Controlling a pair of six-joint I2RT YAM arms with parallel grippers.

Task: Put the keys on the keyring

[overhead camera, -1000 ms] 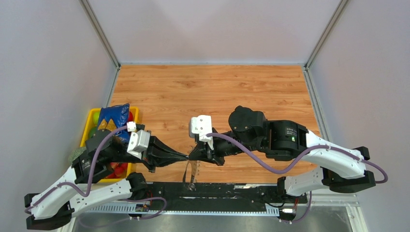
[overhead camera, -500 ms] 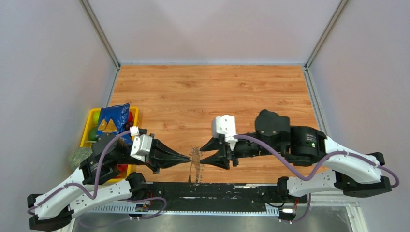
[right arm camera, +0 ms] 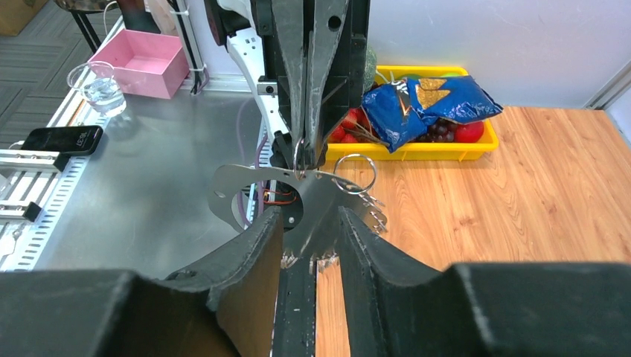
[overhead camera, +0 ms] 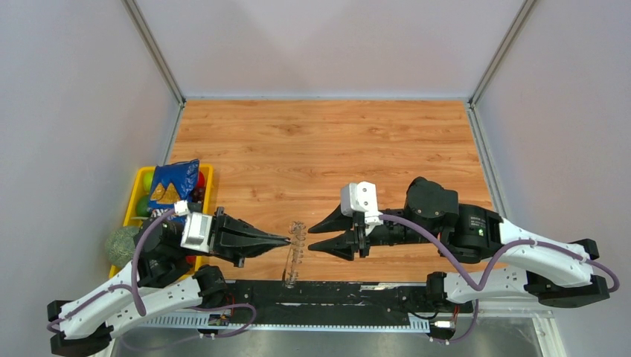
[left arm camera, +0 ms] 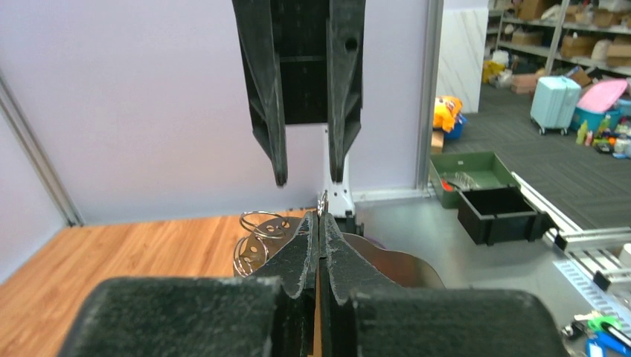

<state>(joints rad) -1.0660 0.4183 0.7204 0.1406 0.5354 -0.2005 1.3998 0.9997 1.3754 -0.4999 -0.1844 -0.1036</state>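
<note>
Left end effector (overhead camera: 286, 240) tight on the keyring (overhead camera: 297, 239), right end effector (overhead camera: 312, 238) open-jawed just beside it.

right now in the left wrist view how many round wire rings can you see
2. The upper ring sits just left of the tips of the shut left gripper. The lower ring hangs right below it. More may be hidden behind the gripper.
</note>
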